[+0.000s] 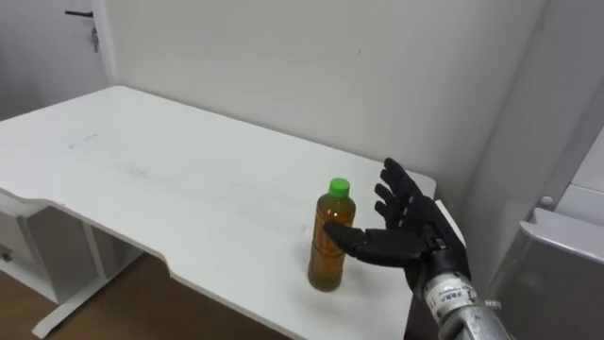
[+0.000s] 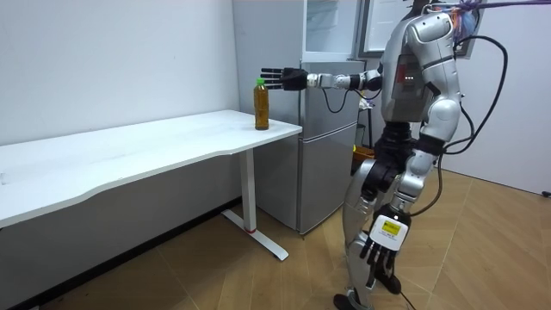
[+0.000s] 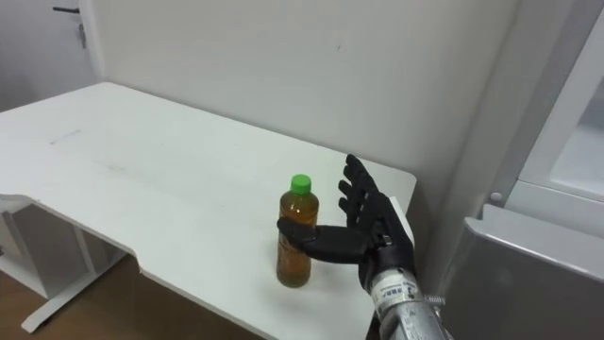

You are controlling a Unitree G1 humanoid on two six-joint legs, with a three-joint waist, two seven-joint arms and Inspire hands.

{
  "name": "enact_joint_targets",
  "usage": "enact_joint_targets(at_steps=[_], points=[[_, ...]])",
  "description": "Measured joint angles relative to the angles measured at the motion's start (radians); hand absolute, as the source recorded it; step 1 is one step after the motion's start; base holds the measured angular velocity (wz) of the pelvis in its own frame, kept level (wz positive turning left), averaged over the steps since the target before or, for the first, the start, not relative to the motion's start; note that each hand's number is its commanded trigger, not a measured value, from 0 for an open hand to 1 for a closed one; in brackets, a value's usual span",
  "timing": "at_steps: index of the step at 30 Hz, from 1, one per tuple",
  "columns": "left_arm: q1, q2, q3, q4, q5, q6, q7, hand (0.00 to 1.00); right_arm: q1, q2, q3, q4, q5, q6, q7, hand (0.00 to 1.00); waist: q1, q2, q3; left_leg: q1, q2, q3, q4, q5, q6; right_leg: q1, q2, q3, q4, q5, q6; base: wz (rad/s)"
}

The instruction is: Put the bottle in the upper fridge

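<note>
Left eye view shows the fingers (image 1: 401, 194) of the right hand (image 1: 408, 234) spread straight and wide, thumb (image 1: 354, 238) reaching across the bottle's front, gripping nothing yet. The bottle (image 1: 329, 250) stands upright just beside the palm, near the bench's (image 1: 142, 170) end edge by the fridge (image 2: 331, 155). It looks full, and its plastic is smooth, so it is probably fairly heavy and slippery. Wrap its middle, below the green cap (image 1: 339, 186).

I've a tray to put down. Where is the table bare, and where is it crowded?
The white table is bare from its left end up to the bottle, wall side to front edge. The right end is crowded: the bottle stands near the front edge with the open right robot hand beside it.
</note>
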Motion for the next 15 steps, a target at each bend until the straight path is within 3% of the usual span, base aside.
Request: enact_joint_targets(at_steps=[11,15], points=[[-0.003,-0.002,0.001,-0.001,0.003,0.0,0.001,0.0,0.0,0.0,0.0,0.0,-0.013,0.0,-0.001,0.0,0.002,-0.001,-0.0006,0.003,0.0,-0.001,0.001,0.0,0.0,0.001,0.0,-0.001,-0.001,0.0,0.0,0.0],[-0.003,-0.002,0.001,0.001,0.004,-0.001,0.002,0.0,0.0,0.001,0.001,0.017,-0.047,-0.002,0.0,0.0,0.008,0.002,0.0025,0.001,0.0,-0.003,-0.008,0.0,0.0,-0.002,0.0,-0.002,-0.001,0.0,0.0,0.0]])
